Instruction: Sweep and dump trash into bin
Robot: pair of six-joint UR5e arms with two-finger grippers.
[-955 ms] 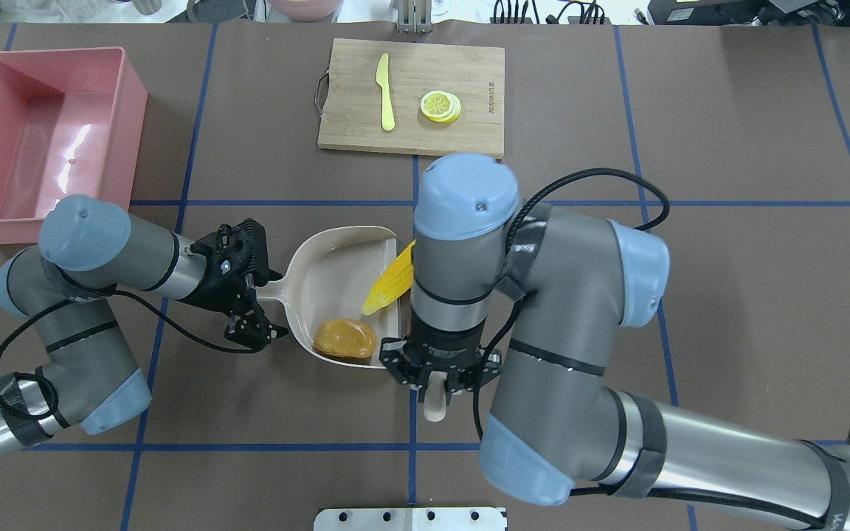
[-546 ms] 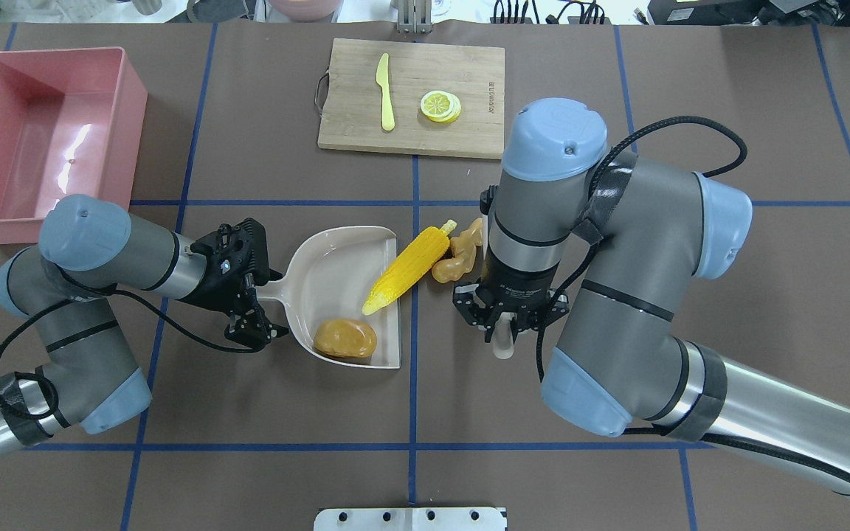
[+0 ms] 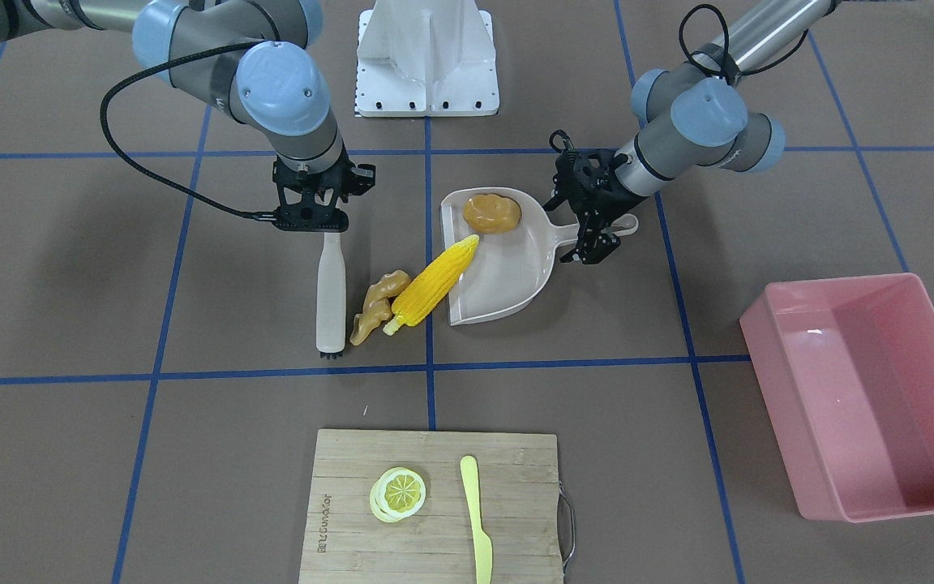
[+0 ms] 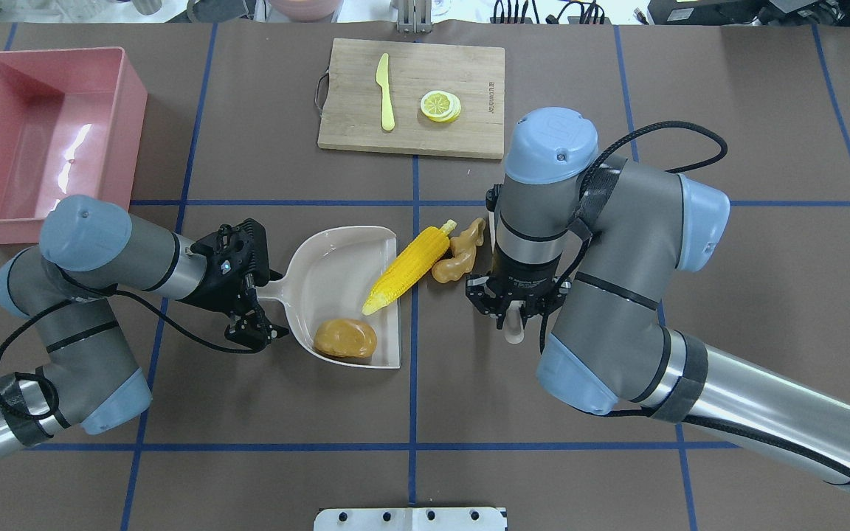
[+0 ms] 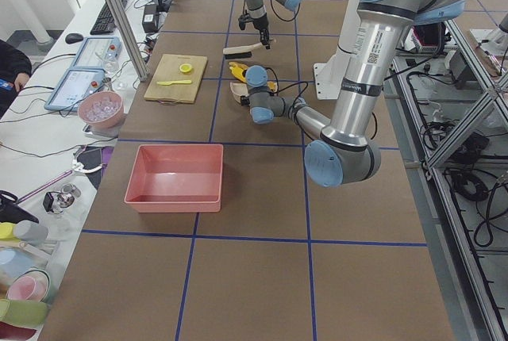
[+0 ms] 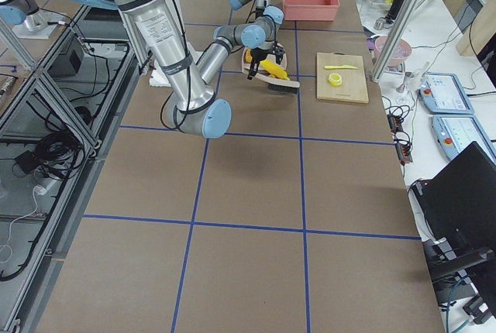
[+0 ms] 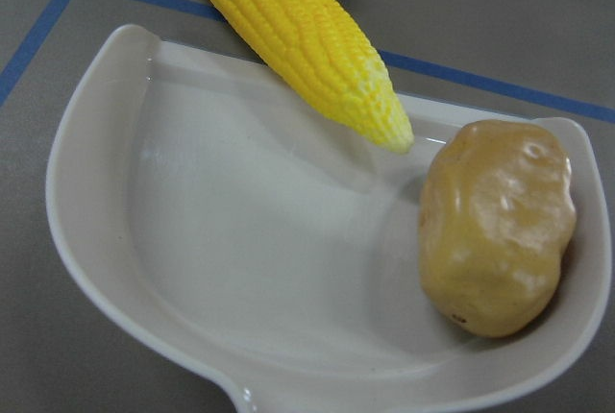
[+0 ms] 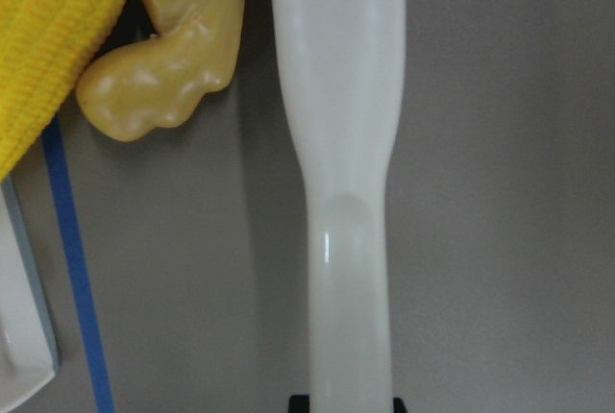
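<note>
My left gripper (image 4: 254, 293) is open around the handle of the beige dustpan (image 4: 329, 269), which lies flat on the table. The brown-orange potato (image 4: 345, 338) lies inside the pan, also in the left wrist view (image 7: 495, 226). The yellow corn cob (image 4: 410, 269) lies across the pan's open edge, tip inside. The tan ginger root (image 4: 458, 251) lies on the table against the corn's far end. My right gripper (image 4: 513, 316) is shut on a white brush (image 3: 331, 292), held just right of the ginger (image 8: 168, 58). The pink bin (image 4: 34, 147) stands far left, with nothing in it.
A wooden cutting board (image 4: 469, 125) with a yellow knife (image 4: 384, 92) and a lemon slice (image 4: 440, 105) lies at the far middle. The robot's white base plate (image 4: 410, 518) is at the near edge. Blue tape lines cross the brown table.
My right arm has carried the brush from the pan's open edge to the right and away from the robot, uncovering the ginger. The left arm, pan and potato have not moved.
</note>
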